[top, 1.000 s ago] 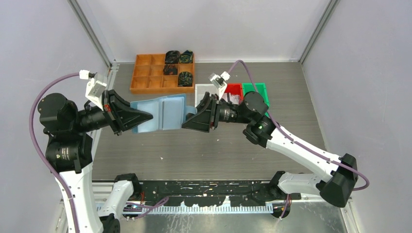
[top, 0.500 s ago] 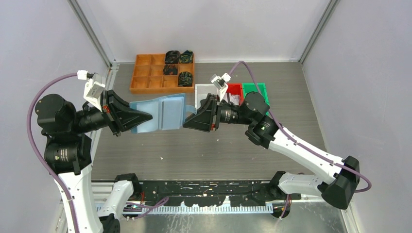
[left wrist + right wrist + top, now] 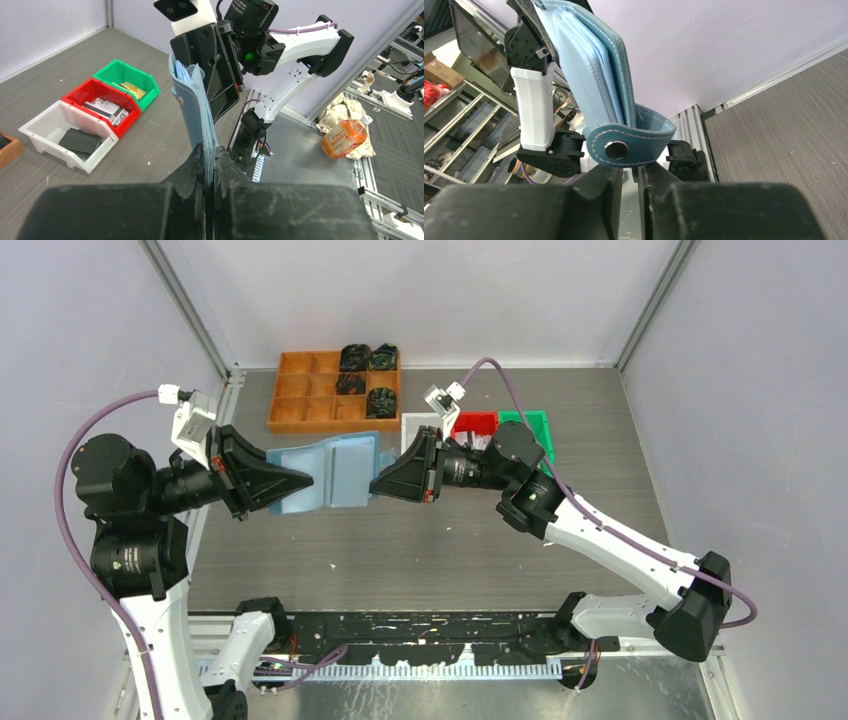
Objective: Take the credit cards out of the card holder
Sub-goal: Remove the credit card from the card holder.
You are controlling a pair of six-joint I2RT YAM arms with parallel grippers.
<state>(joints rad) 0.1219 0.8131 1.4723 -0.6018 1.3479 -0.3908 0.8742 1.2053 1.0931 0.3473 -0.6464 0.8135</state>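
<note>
Found the card holder (image 3: 340, 470) lifted off the table, just in front of the orange compartment tray (image 3: 292, 390) on the side toward the arms, stretched edgewise between the two grippers. Saw the left gripper (image 3: 209, 159) pressed together on one edge of the holder, clamping the soft blue flap flat. Saw the right gripper (image 3: 630, 172) with jaws drawn close, only a thin slit between them, right beneath the tab loop (image 3: 649, 142); could not tell whether pinching the tab or merely touching it. Could not make out the credit cards themselves, only pale layered pockets between the folded covers; presumably tucked inside. Judged the holder light, limp and made of soft stitched material, likely to sag, fold or twist away unless pinned firmly at one edge, as on the left side. Judged the cards thin, stiff and slick, probably snug in their pockets, so best taken by an exposed short edge, fingertips flat on both faces, and drawn straight along the pocket line. Judged the tab a poor hold for that, good only for pulling the flap open.
</note>
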